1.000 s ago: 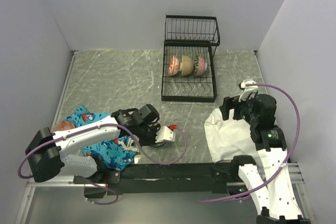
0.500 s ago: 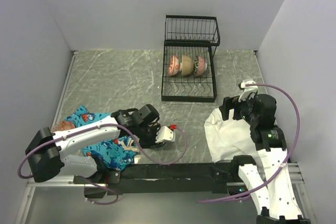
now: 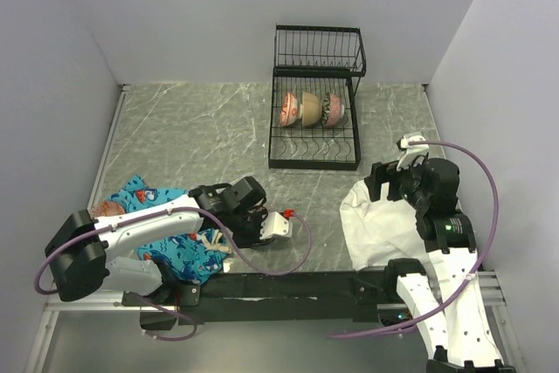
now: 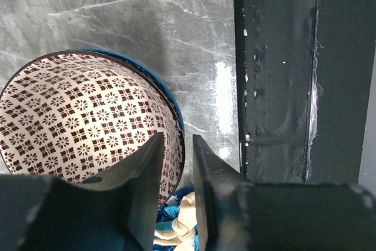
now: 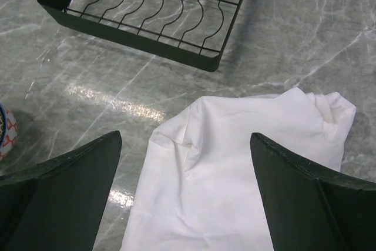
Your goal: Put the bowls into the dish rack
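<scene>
Dish rack sits far centre on the grey marbled table, well apart from both grippers, and has a slotted base plus a raised upper basket. Plain pale walls close in the left, back and right sides, and a black rail runs along the near edge. There are two cloths. One white cloth lies front right under the right gripper, whose jaws are spread wide with nothing between them. One blue patterned cloth lies front left under the left arm. Four bowls are in view. Three stand on edge side by side in the rack's base at the back: a pinkish bowl, a tan bowl and a dark patterned bowl. The front slots hold nothing. The fourth, a brown-and-white patterned bowl with a blue outside, sits on the table by the rail. The left gripper straddles its rim with a narrow gap, one finger inside and one outside. I can't tell whether it is pinching yet. A reddish-patterned object shows on the blue cloth by the left arm, too hidden to identify.
</scene>
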`<state>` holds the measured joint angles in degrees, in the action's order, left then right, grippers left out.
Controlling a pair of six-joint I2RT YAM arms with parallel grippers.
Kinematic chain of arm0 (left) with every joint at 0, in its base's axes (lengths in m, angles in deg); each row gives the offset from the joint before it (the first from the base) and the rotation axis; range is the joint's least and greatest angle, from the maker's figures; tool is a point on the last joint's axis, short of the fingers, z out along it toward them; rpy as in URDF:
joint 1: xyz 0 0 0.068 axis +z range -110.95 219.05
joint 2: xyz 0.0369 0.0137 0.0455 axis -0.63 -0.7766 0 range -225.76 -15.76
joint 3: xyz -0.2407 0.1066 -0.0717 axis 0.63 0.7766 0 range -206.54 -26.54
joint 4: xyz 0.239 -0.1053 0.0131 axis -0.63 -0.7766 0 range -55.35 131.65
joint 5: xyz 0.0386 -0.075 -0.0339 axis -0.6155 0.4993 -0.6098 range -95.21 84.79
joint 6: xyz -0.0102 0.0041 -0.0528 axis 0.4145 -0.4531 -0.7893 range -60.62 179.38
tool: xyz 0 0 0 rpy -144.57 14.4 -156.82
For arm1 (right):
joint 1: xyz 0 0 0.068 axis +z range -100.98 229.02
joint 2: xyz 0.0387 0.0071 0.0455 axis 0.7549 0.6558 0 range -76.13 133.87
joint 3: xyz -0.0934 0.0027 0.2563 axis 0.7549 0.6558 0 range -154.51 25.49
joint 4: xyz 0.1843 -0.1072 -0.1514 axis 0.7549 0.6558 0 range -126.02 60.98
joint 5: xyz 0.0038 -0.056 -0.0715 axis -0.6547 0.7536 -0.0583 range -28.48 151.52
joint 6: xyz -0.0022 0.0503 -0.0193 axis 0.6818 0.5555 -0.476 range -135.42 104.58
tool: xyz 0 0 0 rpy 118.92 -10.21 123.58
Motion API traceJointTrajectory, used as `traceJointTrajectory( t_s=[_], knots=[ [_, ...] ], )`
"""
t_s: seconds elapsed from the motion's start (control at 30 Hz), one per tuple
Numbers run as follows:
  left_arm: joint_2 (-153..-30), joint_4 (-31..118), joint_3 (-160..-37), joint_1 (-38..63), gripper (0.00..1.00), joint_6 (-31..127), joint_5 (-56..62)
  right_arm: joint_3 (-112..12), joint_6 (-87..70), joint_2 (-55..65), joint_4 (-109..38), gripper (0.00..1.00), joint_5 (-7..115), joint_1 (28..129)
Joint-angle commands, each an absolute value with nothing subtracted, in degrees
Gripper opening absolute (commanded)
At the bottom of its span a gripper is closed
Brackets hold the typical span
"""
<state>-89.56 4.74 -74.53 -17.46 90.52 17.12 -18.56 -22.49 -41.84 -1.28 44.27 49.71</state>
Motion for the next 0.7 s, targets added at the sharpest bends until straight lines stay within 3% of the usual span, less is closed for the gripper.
traceJointTrajectory(
  t_s=[0.0, 0.17, 0.33, 0.67],
  knots=[
    [-89.95, 7.1, -74.0, -17.73, 0.27, 89.09, 17.03, -17.58, -21.93, -42.9, -3.59, 0.98, 44.12, 49.28],
    [-90.03, 6.58, -74.7, -17.73, 0.07, 89.18, 16.94, -17.49, -21.84, -42.73, -3.76, 0.98, 44.21, 49.28],
    [-89.33, 4.56, -76.02, -17.73, 0.01, 89.88, 15.8, -17.75, -21.92, -42.29, -3.85, 0.98, 44.12, 47.79],
    [-85.82, -2.91, -84.63, -17.82, 0.01, 92.43, 12.28, -21.7, -21.75, -39.48, -2.89, 0.98, 44.39, 47.52]
  ],
)
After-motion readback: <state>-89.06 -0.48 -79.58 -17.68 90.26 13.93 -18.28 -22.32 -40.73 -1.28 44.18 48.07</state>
